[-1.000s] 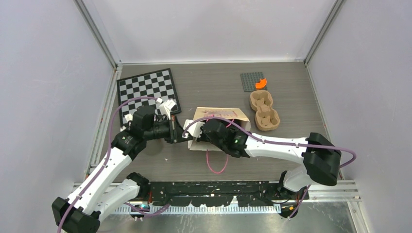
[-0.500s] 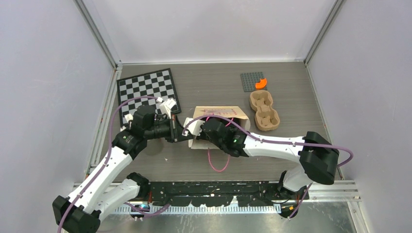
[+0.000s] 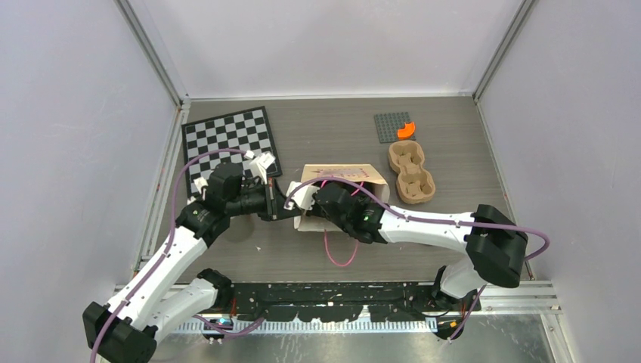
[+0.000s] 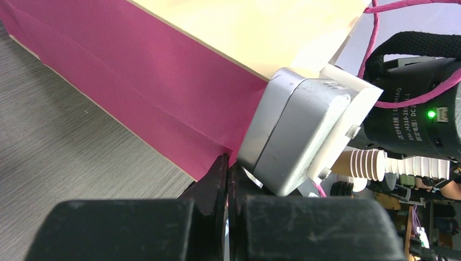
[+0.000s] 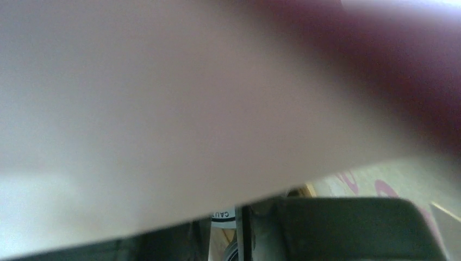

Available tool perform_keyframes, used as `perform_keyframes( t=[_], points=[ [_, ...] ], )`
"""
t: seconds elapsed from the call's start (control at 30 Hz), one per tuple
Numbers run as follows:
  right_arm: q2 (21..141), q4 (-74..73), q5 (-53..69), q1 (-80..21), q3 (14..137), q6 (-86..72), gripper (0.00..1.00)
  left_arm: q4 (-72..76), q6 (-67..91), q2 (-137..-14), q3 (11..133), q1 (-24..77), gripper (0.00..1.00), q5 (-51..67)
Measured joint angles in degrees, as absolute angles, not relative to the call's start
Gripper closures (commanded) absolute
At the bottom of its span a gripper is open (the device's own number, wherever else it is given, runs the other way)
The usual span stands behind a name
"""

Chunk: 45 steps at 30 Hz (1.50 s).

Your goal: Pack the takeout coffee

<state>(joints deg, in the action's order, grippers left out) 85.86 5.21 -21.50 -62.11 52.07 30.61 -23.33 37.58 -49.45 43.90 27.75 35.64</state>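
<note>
- The bag (image 3: 355, 175) stands upright at the centre of the table (image 3: 453, 144), mouth open upward, its long axis running left to right across the top view.
- Its pink handle (image 3: 340, 253) trails toward the bottom of the frame.
- The left claw (image 4: 225, 163) is pinched tight on the bag's pink edge, at the bag's left corner.
- The right claw (image 3: 306, 215) points left at the same end of the bag. Blurred paper fills its wrist view, so I cannot tell whether it holds anything.
- Stacked paper cups show at the right of the left wrist view.
- A brown carrier (image 3: 412, 172) sits right of the bag.
</note>
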Motion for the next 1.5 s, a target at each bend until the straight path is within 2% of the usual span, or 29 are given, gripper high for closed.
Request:
perform_keyframes(
  t=[0.2, 0.63, 1.13, 1.5],
  points=[
    [85.38, 1.52, -21.56, -61.67, 53.47, 29.54, 0.68, -23.16, 37.54, -50.63, 44.14, 27.75, 1.0, 35.9],
    [78.98, -8.8, -20.95, -60.99, 55.02, 25.63, 0.68, -23.03, 38.83, -51.18, 44.93, 28.12, 1.0, 37.21],
    [69.28, -25.02, -16.05, -60.99, 64.07, 17.87, 0.67, -25.98, 43.31, -54.08, 50.11, 28.12, 1.0, 35.9],
    [67.0, -27.92, -12.47, -60.99, 67.99, 13.3, 0.63, -29.32, 46.13, -58.65, 56.27, 28.12, 1.0, 33.67]
  ],
)
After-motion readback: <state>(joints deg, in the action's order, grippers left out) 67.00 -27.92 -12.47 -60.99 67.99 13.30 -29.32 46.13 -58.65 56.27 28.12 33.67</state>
